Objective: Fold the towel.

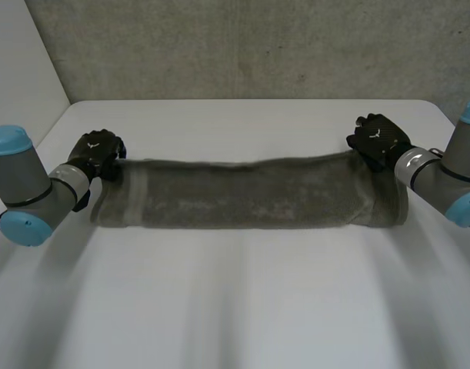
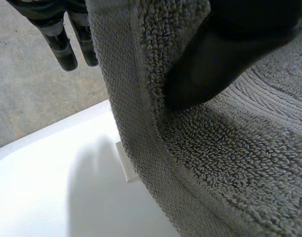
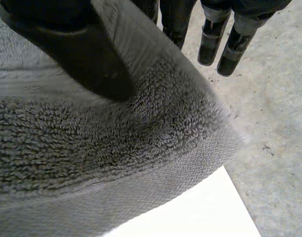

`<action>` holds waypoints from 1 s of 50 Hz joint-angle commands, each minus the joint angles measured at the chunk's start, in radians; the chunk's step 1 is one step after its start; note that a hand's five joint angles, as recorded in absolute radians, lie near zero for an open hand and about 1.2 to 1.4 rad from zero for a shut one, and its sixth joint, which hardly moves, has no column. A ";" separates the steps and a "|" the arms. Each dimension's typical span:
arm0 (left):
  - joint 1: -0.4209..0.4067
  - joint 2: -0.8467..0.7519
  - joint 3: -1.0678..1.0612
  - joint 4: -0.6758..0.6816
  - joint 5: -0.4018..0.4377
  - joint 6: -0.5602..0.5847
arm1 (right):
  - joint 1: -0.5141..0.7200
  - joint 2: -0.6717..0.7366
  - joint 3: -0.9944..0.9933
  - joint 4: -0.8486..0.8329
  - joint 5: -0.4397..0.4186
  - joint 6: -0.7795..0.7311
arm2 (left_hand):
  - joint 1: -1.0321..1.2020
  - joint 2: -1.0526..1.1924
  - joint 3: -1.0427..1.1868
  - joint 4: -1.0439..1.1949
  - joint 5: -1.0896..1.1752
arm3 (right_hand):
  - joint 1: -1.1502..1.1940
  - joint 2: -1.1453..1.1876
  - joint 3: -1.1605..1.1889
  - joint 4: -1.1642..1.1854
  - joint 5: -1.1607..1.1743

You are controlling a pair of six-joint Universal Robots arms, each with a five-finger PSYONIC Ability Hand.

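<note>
In the head view, the grey towel (image 1: 250, 196) stretched as one long band across the middle of the white counter (image 1: 235, 307), reaching from the left hand (image 1: 96, 154) to the right hand (image 1: 379, 142). Each hand sat at one end of the band's far edge. The lower edge seemed to rest on the counter, and the cloth looked doubled along its length. I judged the step to be a lengthwise fold in progress, with both end corners gripped. The next move would call for carrying the two ends over evenly, so that the edges met squarely without a twist.

In the left wrist view, the thumb (image 2: 200, 74) pressed into the looped pile just inside the flat woven hem, while the fingers (image 2: 59, 42) showed past the towel's edge. The hand was grasping the towel by pinching it.

In the right wrist view, that hand's thumb (image 3: 86, 54) likewise bore down on the thick terry near the corner, its fingers (image 3: 210, 44) reaching beyond the hem in front of the concrete wall (image 3: 274, 123), also clamped on the towel. The cloth looked plush, heavy and limp.
</note>
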 commanded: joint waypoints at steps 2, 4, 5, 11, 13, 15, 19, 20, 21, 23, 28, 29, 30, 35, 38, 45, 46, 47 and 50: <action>-0.001 0.014 -0.012 0.000 -0.022 0.013 | 0.006 0.017 0.001 -0.038 0.060 0.000 | -0.824 -0.870 -0.052 -0.059 -0.866 | -0.984 -1.016 -0.044 -0.076 -1.027; -0.001 0.020 -0.012 -0.001 -0.039 0.022 | 0.009 0.003 0.015 -0.082 0.104 0.003 | -0.853 -0.899 -0.052 -0.059 -0.896 | -0.984 -1.016 -0.044 -0.076 -1.027; -0.001 0.031 -0.014 -0.004 -0.060 0.035 | 0.009 0.003 0.015 -0.083 0.104 0.003 | -0.868 -0.913 -0.052 -0.059 -0.910 | -0.984 -1.016 -0.044 -0.076 -1.027; 0.002 0.121 -0.044 -0.020 -0.109 0.053 | 0.014 -0.121 0.113 -0.181 0.126 0.084 | -0.895 -0.940 -0.052 -0.059 -0.937 | -0.984 -1.016 -0.044 -0.076 -1.027; 0.007 0.153 -0.070 -0.020 -0.109 0.052 | 0.010 -0.178 0.153 -0.201 0.124 0.124 | -0.892 -0.937 -0.052 -0.059 -0.934 | -0.984 -1.016 -0.044 -0.076 -1.027; 0.009 0.189 -0.100 -0.016 -0.106 0.050 | 0.010 -0.228 0.196 -0.218 0.118 0.170 | -0.886 -0.931 -0.052 -0.059 -0.928 | -0.984 -1.016 -0.044 -0.076 -1.027; 0.010 0.281 -0.184 -0.015 -0.108 0.046 | 0.004 -0.346 0.309 -0.236 0.121 0.293 | -0.880 -0.925 -0.052 -0.059 -0.922 | -0.984 -1.016 -0.044 -0.076 -1.027; 0.006 0.299 -0.213 -0.016 -0.109 0.045 | 0.004 -0.347 0.310 -0.236 0.121 0.293 | -0.874 -0.920 -0.052 -0.059 -0.916 | -0.984 -1.016 -0.044 -0.076 -1.027; 0.006 0.299 -0.213 -0.016 -0.109 0.045 | 0.006 -0.357 0.334 -0.230 0.123 0.304 | -0.874 -0.919 -0.052 -0.059 -0.916 | -0.984 -1.016 -0.044 -0.076 -1.027; 0.002 0.356 -0.288 -0.021 -0.109 0.044 | 0.004 -0.371 0.373 -0.218 0.127 0.311 | -0.868 -0.914 -0.052 -0.059 -0.910 | -0.984 -1.016 -0.044 -0.076 -1.027; -0.005 0.480 -0.443 -0.009 -0.097 0.041 | -0.020 -0.542 0.593 -0.062 0.117 0.316 | -0.871 -0.917 -0.052 -0.059 -0.913 | -0.984 -1.016 -0.044 -0.076 -1.027; -0.010 0.518 -0.493 0.000 -0.095 0.039 | -0.020 -0.543 0.593 -0.061 0.116 0.316 | -0.868 -0.914 -0.052 -0.059 -0.910 | -0.984 -1.016 -0.044 -0.076 -1.027; -0.010 0.519 -0.494 0.000 -0.095 0.039 | -0.037 -0.557 0.636 -0.023 0.113 0.319 | -0.868 -0.914 -0.052 -0.059 -0.910 | -0.984 -1.016 -0.044 -0.076 -1.027; -0.065 0.605 -0.612 0.068 -0.098 0.027 | -0.059 -0.566 0.740 0.003 0.112 0.318 | -0.868 -0.914 -0.052 -0.059 -0.910 | -0.912 -0.944 -0.044 -0.076 -0.955; -0.100 0.626 -0.660 0.112 -0.106 0.015 | -0.072 -0.560 0.777 -0.047 0.113 0.318 | -0.865 -0.911 -0.052 -0.059 -0.907 | -0.833 -0.865 -0.044 -0.076 -0.876; -0.149 0.615 -0.693 0.157 -0.123 -0.045 | -0.098 -0.531 0.822 -0.173 0.112 0.319 | -0.865 -0.911 -0.052 -0.059 -0.907 | -0.683 -0.715 -0.044 -0.076 -0.726; -0.149 0.615 -0.693 0.157 -0.123 -0.045 | -0.098 -0.505 0.827 -0.204 0.112 0.318 | -0.865 -0.911 -0.052 -0.059 -0.907 | -0.683 -0.715 -0.044 -0.076 -0.726; -0.152 0.611 -0.695 0.161 -0.131 -0.063 | -0.098 -0.505 0.827 -0.204 0.112 0.318 | -0.862 -0.908 -0.052 -0.059 -0.904 | -0.683 -0.715 -0.044 -0.076 -0.726; -0.152 0.588 -0.696 0.180 -0.154 -0.086 | -0.100 -0.455 0.828 -0.265 0.113 0.319 | -0.862 -0.908 -0.052 -0.059 -0.904 | -0.671 -0.703 -0.044 -0.076 -0.714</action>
